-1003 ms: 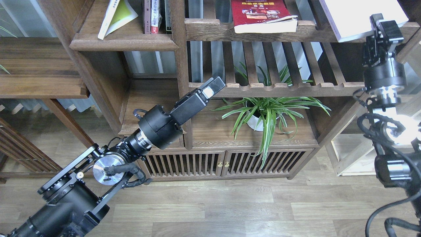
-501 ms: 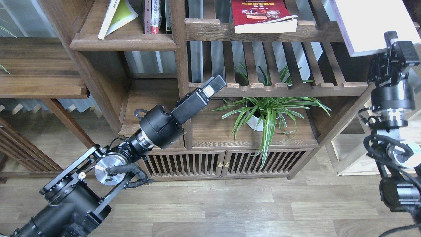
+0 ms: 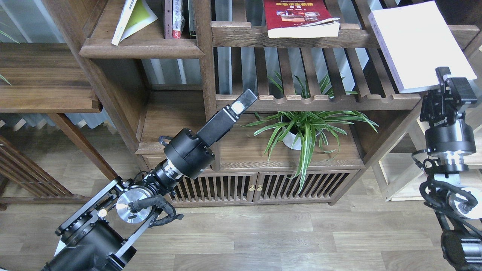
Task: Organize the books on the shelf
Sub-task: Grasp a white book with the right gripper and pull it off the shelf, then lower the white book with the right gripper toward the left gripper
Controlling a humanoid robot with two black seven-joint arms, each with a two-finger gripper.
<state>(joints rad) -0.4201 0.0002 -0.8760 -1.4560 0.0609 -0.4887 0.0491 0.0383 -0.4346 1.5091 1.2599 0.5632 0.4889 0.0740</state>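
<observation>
- The right pincer [image 3: 448, 81], black and boxy at the top of the right arm, pinches the lower corner of the thick white paperback book [image 3: 420, 43]; its fingers press on that corner.
- The white book is held tilted, its pale cover facing up and its grey-lavender spine edge turned left; it rises up and to the left of the right pincer, in front of the right end of the slatted wooden rack [image 3: 320, 99] with a scalloped front rail.
- Well to the left of the right pincer, and higher, the red paperback book with small photos [image 3: 297, 17] lies flat on the upper slatted rail, its white page edge facing forward.
- The left pincer [image 3: 241, 103], a long black tool on the left arm, points up and to the right, its tip just in front of the left end of the scalloped rail; its fingers look pressed together, holding nothing.
- Far above and to the left of the left pincer, the yellow-green and white paperback book [image 3: 133, 19] leans tilted on the solid dark-brown wooden plank shelf [image 3: 141, 47], a surface with a rounded front edge.
- A few upright books [image 3: 179, 19] stand just to the right of that leaning book, against the wooden post.
- Right of and just below the left pincer's tip, a green spider plant in a white pot [image 3: 303, 130] sits on the cabinet top.
</observation>
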